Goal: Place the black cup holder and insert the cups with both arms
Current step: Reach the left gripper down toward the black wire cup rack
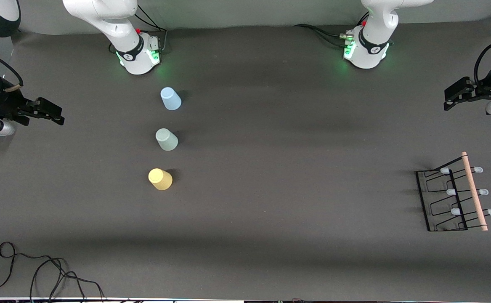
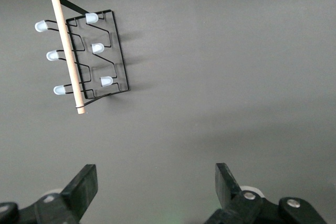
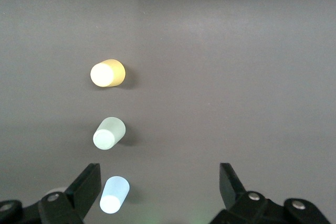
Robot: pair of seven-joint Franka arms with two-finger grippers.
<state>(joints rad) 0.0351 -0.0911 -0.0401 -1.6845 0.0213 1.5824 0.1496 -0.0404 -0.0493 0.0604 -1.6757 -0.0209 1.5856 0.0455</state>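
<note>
The black cup holder [image 1: 453, 198] lies flat on the dark table toward the left arm's end, its wooden rod [image 2: 69, 53] and white-tipped prongs showing. Three cups stand in a row toward the right arm's end: light blue [image 1: 171, 99] closest to the bases, pale green [image 1: 167, 139] in the middle, yellow [image 1: 160, 179] nearest the front camera. My left gripper [image 1: 448, 100] hovers open over bare table at its end, apart from the holder. My right gripper [image 1: 60, 116] hovers open over bare table at its end, apart from the cups [image 3: 109, 132].
The two arm bases [image 1: 140, 54] [image 1: 365, 50] stand along the table's back edge. A loose black cable [image 1: 39, 269] curls on the table near the front edge at the right arm's end. Bare table [image 1: 295, 168] lies between the cups and the holder.
</note>
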